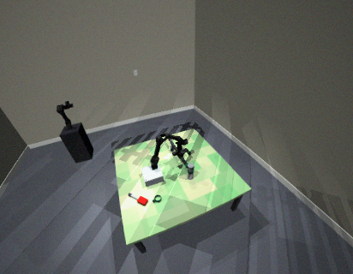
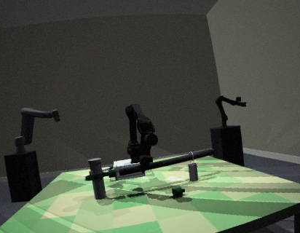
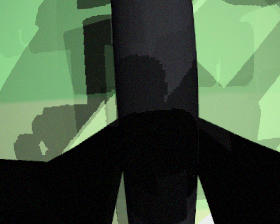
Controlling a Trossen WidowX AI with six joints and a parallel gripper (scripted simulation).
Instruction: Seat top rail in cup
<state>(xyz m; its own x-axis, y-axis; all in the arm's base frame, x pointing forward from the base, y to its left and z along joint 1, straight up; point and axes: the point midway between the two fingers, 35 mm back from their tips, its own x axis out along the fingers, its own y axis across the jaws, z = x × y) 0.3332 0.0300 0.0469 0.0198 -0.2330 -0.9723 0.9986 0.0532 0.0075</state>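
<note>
Gripping the dark rail (image 1: 182, 161) (image 2: 177, 160) (image 3: 156, 55), fingers (image 1: 181, 155) (image 2: 145, 165) closed on it, its near end beside the big post (image 1: 190, 171) (image 2: 98, 186).
</note>
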